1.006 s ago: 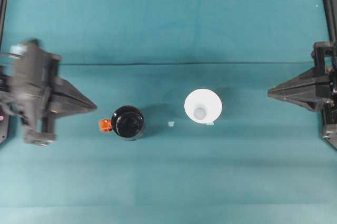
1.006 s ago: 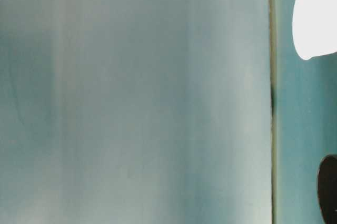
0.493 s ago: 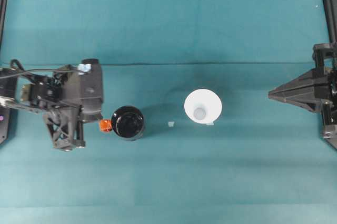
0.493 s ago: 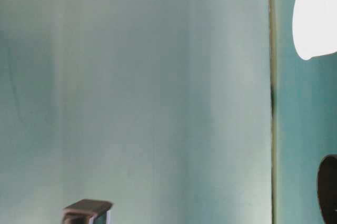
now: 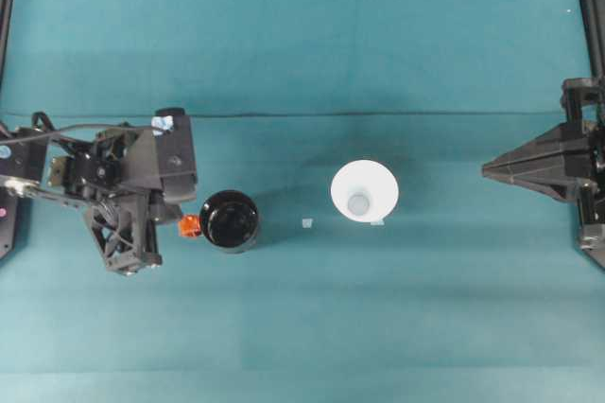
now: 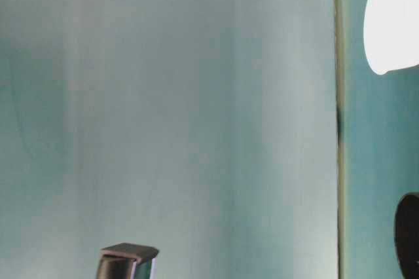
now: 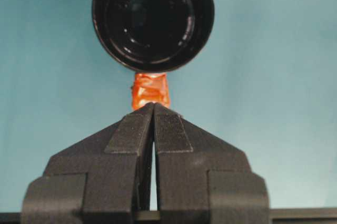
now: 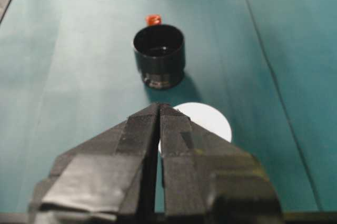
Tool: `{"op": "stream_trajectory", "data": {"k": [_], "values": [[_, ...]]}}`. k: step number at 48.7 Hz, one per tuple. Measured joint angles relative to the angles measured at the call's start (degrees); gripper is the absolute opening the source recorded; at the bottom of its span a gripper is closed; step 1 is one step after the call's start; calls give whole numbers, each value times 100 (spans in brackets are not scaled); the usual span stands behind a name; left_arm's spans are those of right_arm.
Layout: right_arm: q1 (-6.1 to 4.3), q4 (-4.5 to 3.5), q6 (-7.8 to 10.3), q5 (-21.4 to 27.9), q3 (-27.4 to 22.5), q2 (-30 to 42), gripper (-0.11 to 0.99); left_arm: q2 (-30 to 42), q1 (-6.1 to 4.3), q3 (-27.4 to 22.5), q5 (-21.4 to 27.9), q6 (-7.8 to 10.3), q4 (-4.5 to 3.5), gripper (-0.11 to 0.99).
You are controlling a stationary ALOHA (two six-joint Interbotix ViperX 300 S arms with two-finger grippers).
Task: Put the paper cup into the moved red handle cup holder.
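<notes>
**A:** so which step is this? The red handle cup holder is parked upright on the teal cloth, left of centre, with the left gripper lined up right behind its orange handle tab. Fingers are pressed together, nothing is held, and the tips sit just short of the tab. Whether the tab is actually touched can't be told.

**B:** looks like the holder-moving step, judged from that. The paper cup is left standing on its own near the middle, well apart from the holder, so the drop-in isn't started.

**A:** and the right gripper?

**B:** parked at the far right edge, closed up too, empty, pointed at the cup. Next move, probably: left fingers need to be opened and brought around the tab, or the holder simply nudged. A careful approach is called for, since the holder could be tipped.
</notes>
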Motion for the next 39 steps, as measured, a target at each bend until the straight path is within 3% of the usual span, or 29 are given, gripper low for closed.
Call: {"op": "stream_trajectory", "data": {"k": [5,16,19,39], "values": [[-9,9,0,0,0,0,-9,105,-44,0,0,0,0,21],[-18,0,97,53,0,-9,-9,352,-53,-9,26,9,0,87],[-18,9,132,123,0,0,-9,439,-44,-18,35,9,0,97],[-18,9,185,308,0,-18,-9,976,-53,-79,-53,9,0,98]]}}
